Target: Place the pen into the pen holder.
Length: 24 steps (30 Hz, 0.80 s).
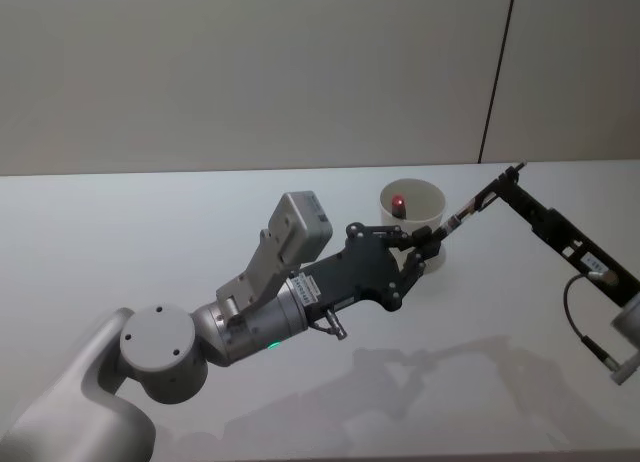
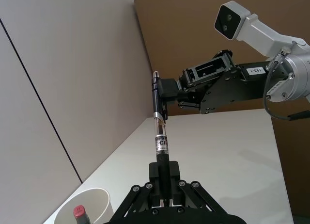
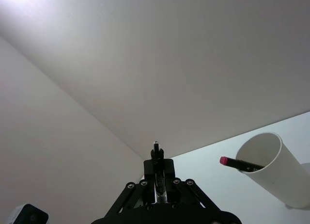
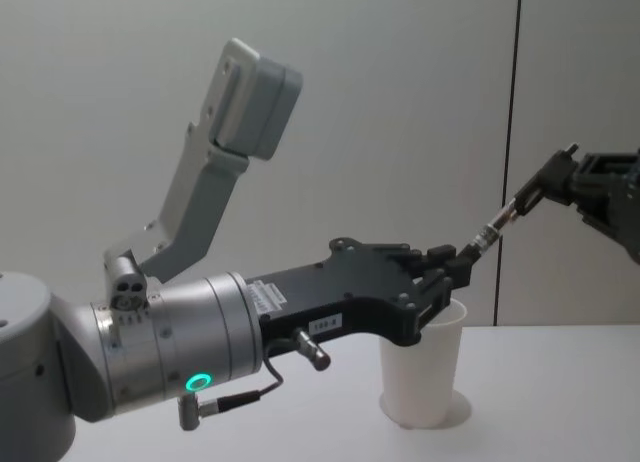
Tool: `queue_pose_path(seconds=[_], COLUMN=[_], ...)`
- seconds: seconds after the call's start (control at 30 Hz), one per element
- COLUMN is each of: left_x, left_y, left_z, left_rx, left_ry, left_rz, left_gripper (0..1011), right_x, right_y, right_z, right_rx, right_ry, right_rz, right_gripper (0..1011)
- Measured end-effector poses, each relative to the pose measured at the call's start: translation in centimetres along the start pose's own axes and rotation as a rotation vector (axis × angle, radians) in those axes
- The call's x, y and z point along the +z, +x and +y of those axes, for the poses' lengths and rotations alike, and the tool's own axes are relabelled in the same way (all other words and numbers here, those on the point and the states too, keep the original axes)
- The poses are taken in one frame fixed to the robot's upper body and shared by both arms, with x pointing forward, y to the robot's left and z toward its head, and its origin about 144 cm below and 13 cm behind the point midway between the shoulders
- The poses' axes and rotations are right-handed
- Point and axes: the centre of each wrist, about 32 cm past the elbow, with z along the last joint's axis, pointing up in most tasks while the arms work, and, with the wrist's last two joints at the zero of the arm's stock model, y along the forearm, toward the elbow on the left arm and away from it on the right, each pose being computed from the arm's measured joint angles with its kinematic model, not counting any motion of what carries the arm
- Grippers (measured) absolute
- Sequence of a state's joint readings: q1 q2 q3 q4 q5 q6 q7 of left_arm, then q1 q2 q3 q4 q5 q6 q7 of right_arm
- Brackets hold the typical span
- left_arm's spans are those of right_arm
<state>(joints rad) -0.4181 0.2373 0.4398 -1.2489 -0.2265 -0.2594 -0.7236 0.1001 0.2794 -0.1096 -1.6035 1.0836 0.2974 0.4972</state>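
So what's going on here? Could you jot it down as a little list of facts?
held item: black and clear pen, in the air
left gripper: shut on the pen's lower end
right gripper: shut on the pen's upper end
container: plain white paper cup, upright on the white table
inside cup: another pen with a red end
pen position: slanted, above the cup's rim

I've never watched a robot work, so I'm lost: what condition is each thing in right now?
Pen: in the air, gripped at both ends.
Left gripper: shut on the pen's lower end, above the cup.
Right gripper: shut on the pen's upper end.
Pen holder: upright on the table, with a red-capped pen already inside.
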Motion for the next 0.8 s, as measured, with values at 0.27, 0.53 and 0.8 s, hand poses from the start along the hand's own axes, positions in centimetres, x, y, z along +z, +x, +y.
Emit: queue_pose_path(seconds=[0.27, 0.53, 0.8], left_x=[-0.03, -0.03, -0.03], left_y=[0.01, 0.0, 0.0], left_z=[0.04, 0.03, 0.03], left_rx=[-0.001, -0.001, -0.001], left_ry=[0.005, 0.006, 0.005], left_rz=[-0.001, 0.0, -0.001], left_gripper=[201, 425, 670], right_x=[0.02, 0.02, 0.2], right_y=[-0.12, -0.13, 0.03], right_z=[0.03, 0.06, 0.17], right_rx=[0.004, 0.005, 0.004], right_ry=[0.028, 0.038, 0.049], right_rz=[0.007, 0.003, -0.034], right_gripper=[108, 108, 108])
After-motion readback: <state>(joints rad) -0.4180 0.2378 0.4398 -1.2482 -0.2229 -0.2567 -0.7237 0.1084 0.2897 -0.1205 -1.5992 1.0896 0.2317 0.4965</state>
